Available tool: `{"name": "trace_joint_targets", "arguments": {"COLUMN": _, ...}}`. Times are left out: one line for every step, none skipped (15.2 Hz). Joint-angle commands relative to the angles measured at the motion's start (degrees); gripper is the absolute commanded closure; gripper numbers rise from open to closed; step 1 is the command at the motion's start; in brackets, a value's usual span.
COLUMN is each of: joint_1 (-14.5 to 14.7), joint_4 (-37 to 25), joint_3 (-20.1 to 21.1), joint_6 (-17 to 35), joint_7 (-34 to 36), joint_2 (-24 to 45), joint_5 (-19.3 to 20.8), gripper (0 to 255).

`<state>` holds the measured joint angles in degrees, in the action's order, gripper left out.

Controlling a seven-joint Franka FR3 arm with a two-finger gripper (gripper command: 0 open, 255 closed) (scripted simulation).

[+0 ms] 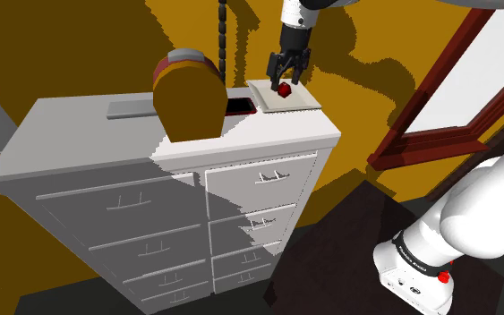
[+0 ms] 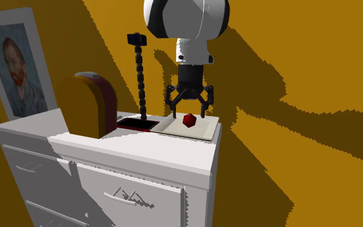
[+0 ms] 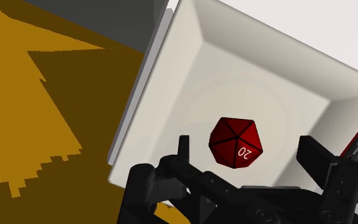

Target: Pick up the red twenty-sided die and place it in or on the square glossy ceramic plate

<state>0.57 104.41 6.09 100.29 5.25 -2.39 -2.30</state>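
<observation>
Red die seemingly on white plate, fingers apart

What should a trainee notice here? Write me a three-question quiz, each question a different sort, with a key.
1. True or false: the gripper is clasping the die.
2. The die lies on: A the plate; B the red tray; C a drawer.
3. Fill in: in the wrist view, the number readable on the die is ___.

Key: 1 false, the fingers stand apart on either side of the die without touching it. 2 A. 3 20.
</observation>
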Motion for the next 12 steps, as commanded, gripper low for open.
{"name": "trace_joint_targets", "arguments": {"joint_1": 0.00, "joint_4": 0.00, "joint_3": 0.00, "joint_6": 0.00, "joint_7": 0.00, "joint_2": 0.00, "joint_5": 0.00, "gripper": 0}}
{"name": "trace_joint_targets", "arguments": {"joint_1": -0.03, "joint_4": -2.06, "joint_3": -0.03, "joint_6": -1.95, "joint_7": 0.02, "joint_2": 0.12, "joint_5": 0.03, "gripper": 0}}
{"name": "trace_joint_targets", "arguments": {"joint_1": -0.06, "joint_4": -4.22, "joint_3": -0.06, "joint_6": -3.91, "joint_7": 0.05, "joint_2": 0.32, "joint_5": 0.06, "gripper": 0}}
{"name": "trace_joint_targets", "arguments": {"joint_1": -0.08, "joint_4": -6.49, "joint_3": -0.08, "joint_6": -5.89, "joint_7": 0.09, "joint_2": 0.60, "joint_5": 0.10, "gripper": 0}}
{"name": "trace_joint_targets", "arguments": {"joint_1": -0.10, "joint_4": -8.36, "joint_3": -0.09, "joint_6": -7.47, "joint_7": 0.12, "joint_2": 0.89, "joint_5": 0.14, "gripper": 0}}
{"name": "trace_joint_targets", "arguments": {"joint_1": -0.10, "joint_4": -8.36, "joint_3": -0.09, "joint_6": -7.47, "joint_7": 0.12, "joint_2": 0.89, "joint_5": 0.14, "gripper": 0}}
{"name": "trace_joint_targets", "arguments": {"joint_1": -0.10, "joint_4": -8.34, "joint_3": -0.09, "joint_6": -7.46, "joint_7": 0.12, "joint_2": 0.88, "joint_5": 0.13, "gripper": 0}}
{"name": "trace_joint_targets", "arguments": {"joint_1": -0.10, "joint_4": -8.35, "joint_3": -0.09, "joint_6": -7.47, "joint_7": 0.12, "joint_2": 0.89, "joint_5": 0.14, "gripper": 0}}
{"name": "trace_joint_targets", "arguments": {"joint_1": -0.10, "joint_4": -8.36, "joint_3": -0.09, "joint_6": -7.47, "joint_7": 0.12, "joint_2": 0.90, "joint_5": 0.14, "gripper": 0}}
{"name": "trace_joint_targets", "arguments": {"joint_1": -0.10, "joint_4": -8.36, "joint_3": -0.10, "joint_6": -7.47, "joint_7": 0.12, "joint_2": 0.90, "joint_5": 0.14, "gripper": 0}}
{"name": "trace_joint_targets", "arguments": {"joint_1": -0.10, "joint_4": -8.36, "joint_3": -0.10, "joint_6": -7.47, "joint_7": 0.12, "joint_2": 0.90, "joint_5": 0.14, "gripper": 0}}
{"name": "trace_joint_targets", "arguments": {"joint_1": -0.10, "joint_4": -8.36, "joint_3": -0.10, "joint_6": -7.47, "joint_7": 0.12, "joint_2": 0.90, "joint_5": 0.14, "gripper": 0}}
